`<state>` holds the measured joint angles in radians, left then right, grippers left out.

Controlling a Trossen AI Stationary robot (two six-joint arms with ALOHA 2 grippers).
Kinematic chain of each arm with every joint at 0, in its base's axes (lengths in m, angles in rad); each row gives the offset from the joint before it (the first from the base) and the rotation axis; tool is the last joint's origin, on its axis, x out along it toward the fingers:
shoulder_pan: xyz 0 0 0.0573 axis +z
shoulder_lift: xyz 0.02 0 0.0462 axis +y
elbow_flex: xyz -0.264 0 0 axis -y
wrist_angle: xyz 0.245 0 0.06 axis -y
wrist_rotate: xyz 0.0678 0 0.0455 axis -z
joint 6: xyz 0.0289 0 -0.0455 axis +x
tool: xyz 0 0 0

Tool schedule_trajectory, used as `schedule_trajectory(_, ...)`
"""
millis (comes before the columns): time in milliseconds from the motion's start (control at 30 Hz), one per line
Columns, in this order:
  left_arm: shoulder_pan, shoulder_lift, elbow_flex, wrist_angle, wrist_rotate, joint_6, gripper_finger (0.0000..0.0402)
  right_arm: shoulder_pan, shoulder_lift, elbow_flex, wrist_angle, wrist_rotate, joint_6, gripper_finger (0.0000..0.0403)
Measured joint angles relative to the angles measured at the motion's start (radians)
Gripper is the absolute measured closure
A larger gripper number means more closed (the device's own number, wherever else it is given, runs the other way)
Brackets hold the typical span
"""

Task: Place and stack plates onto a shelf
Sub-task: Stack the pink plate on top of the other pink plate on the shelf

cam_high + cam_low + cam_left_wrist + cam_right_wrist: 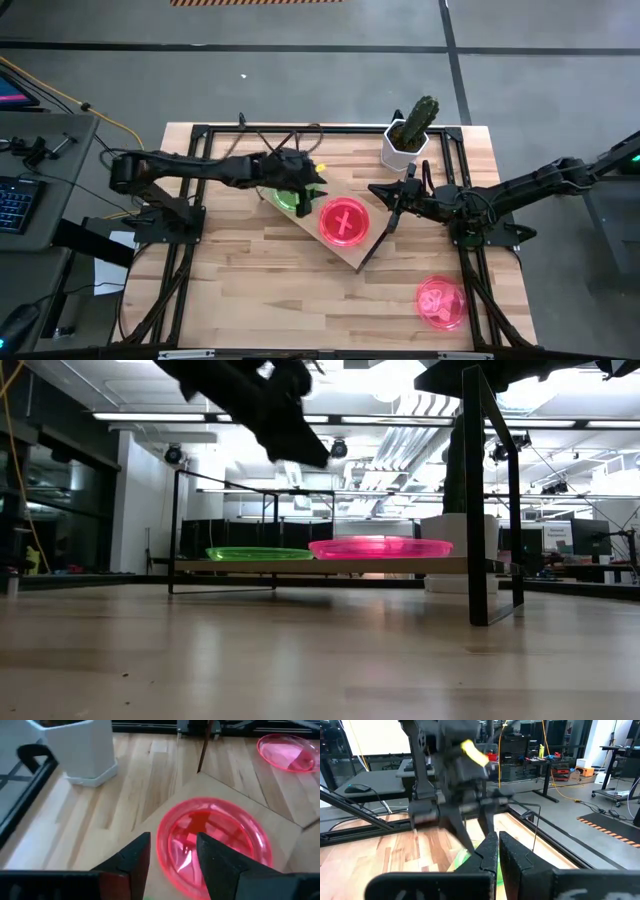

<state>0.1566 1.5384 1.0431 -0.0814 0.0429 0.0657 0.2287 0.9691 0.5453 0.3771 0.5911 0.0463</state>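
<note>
Left gripper (312, 190) spread above glossy green plate (287, 197), frame centre. Right gripper (397, 212) pressed together beside pale wooden shelf (352, 252). Translucent pink plate (343, 222) on shelf. Pink stack (441, 302) lower right on desk (250, 290); low view reveals thin wire frame (180, 530).
</note>
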Motion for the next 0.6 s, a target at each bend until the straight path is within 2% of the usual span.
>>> schedule_trajectory(133,0.024,-0.123,-0.004,-0.067,0.053,0.016,0.025,0.0,0.0,0.0,-0.001,0.0,-0.002,0.0402)
schedule_trajectory(233,0.031,-0.239,-0.075,0.018,0.107,0.013,0.025,-0.003,0.0,0.0,-0.002,0.0,-0.003,0.0402)
schedule_trajectory(467,0.031,-0.537,-0.43,0.396,0.121,-0.054,0.025,-0.035,0.0,0.0,-0.017,0.0,0.005,0.0402)
schedule_trajectory(600,0.031,-0.685,-0.578,0.516,0.12,-0.079,0.025,-0.053,0.0,0.0,-0.02,0.0,0.038,0.0402)
